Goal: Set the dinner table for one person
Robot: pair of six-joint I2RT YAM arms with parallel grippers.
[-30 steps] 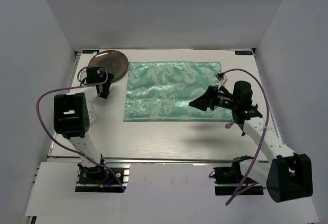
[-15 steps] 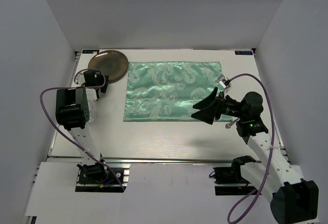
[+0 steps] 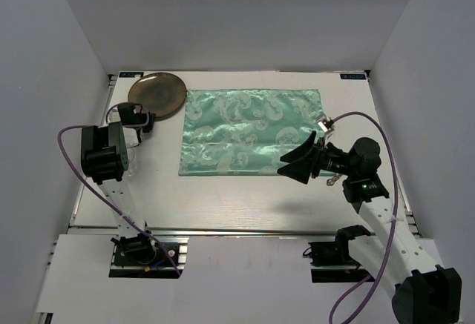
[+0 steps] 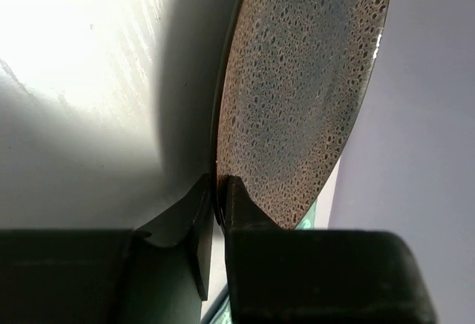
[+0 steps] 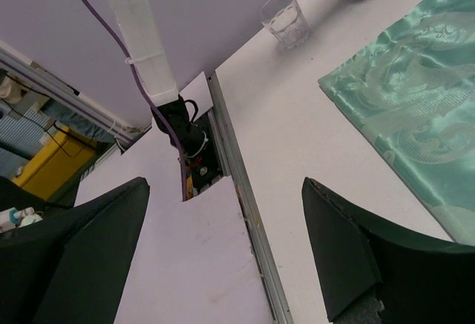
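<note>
A round brown speckled plate [image 3: 157,94] lies at the far left corner of the white dinner table [image 3: 223,198]. My left gripper [image 3: 141,120] reaches in at its near rim. In the left wrist view the gripper [image 4: 219,202] is shut on the plate [image 4: 304,94], one finger above the thin rim and one below. My right gripper [image 3: 293,159] hangs open and empty over the right near corner of the green placemat [image 3: 249,131]. In its own view the right gripper [image 5: 223,183] has only the table's metal rail [image 5: 245,190] between its fingers.
The green patterned placemat covers the middle of the table. A clear drinking glass [image 5: 288,21] stands on the table's left side, near my left arm. White walls close in the left, right and far sides. Purple cables loop off both arms.
My left gripper has moved up to the plate's near rim and closed on it. My right arm has drawn back toward the near right, its gripper still open.
</note>
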